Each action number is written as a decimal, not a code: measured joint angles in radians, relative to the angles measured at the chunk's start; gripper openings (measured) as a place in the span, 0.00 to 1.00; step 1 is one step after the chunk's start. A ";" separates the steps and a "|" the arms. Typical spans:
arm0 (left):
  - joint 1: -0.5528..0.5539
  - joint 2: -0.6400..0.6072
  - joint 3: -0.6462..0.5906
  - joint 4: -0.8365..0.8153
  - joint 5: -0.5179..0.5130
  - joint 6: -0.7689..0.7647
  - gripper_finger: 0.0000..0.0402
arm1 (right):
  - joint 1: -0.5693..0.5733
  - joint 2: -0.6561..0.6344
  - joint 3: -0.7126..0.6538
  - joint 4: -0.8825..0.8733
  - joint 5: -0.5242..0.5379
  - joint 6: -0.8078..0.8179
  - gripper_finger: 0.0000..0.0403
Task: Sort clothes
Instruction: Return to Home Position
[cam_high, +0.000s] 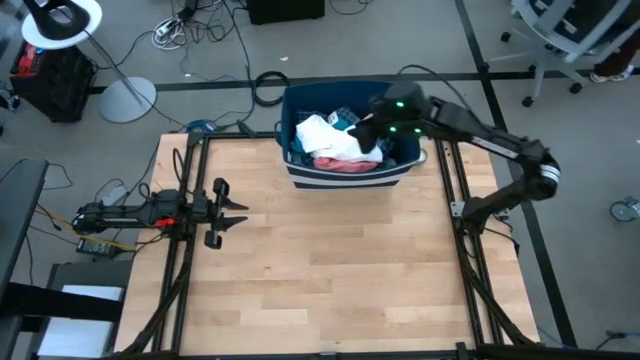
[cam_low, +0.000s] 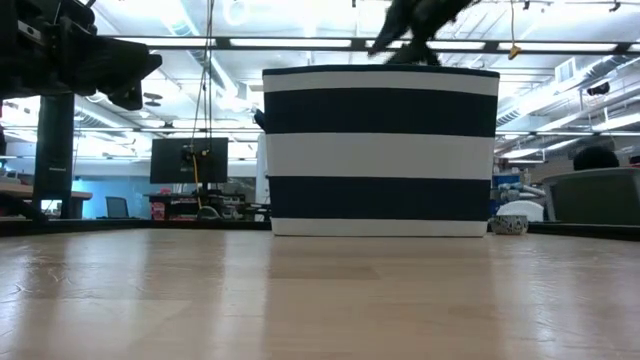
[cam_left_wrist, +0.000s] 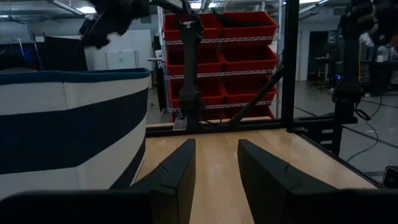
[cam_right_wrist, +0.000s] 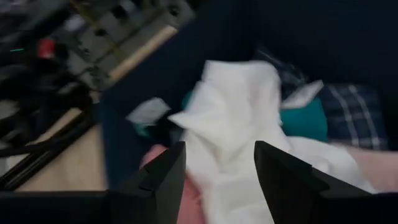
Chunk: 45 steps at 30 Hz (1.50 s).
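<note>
A dark blue bin with a white stripe (cam_high: 300, 172) stands at the middle of the table's far edge. In it lie a white garment (cam_high: 325, 138), a salmon pink one (cam_high: 345, 164) and a teal one (cam_high: 343, 118). The right wrist view shows the white garment (cam_right_wrist: 236, 124) on top, with teal (cam_right_wrist: 305, 119), blue-white plaid (cam_right_wrist: 351, 106) and pink (cam_right_wrist: 382, 168) around it. My right gripper (cam_high: 366, 130) is open over the bin, its fingers above the white garment; it also shows above the rim in the low view (cam_low: 410, 25). My left gripper (cam_high: 240, 213) is open and empty at the table's left side.
Black frame rails (cam_high: 455, 200) run along the table's left and right edges and behind the bin. Bare wooden table top (cam_high: 340, 270) lies in front of the bin. Red shelf bins (cam_left_wrist: 217, 56) stand beyond the table.
</note>
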<state>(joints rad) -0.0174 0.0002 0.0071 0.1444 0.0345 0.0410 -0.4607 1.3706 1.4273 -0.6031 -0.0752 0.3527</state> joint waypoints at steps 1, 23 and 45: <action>0.000 0.000 0.000 0.000 0.000 0.000 0.31 | 0.013 -0.024 0.000 0.000 0.000 -0.015 0.48; 0.000 0.000 0.000 0.000 0.000 0.000 0.31 | 0.488 -0.435 -0.649 0.459 0.038 -0.057 0.34; 0.000 0.000 0.000 0.000 0.000 0.000 0.31 | 0.504 -0.435 -0.973 0.681 0.077 -0.019 0.31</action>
<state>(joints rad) -0.0174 0.0001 0.0067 0.1444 0.0345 0.0410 0.0431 0.9356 0.4542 0.0778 0.0017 0.3341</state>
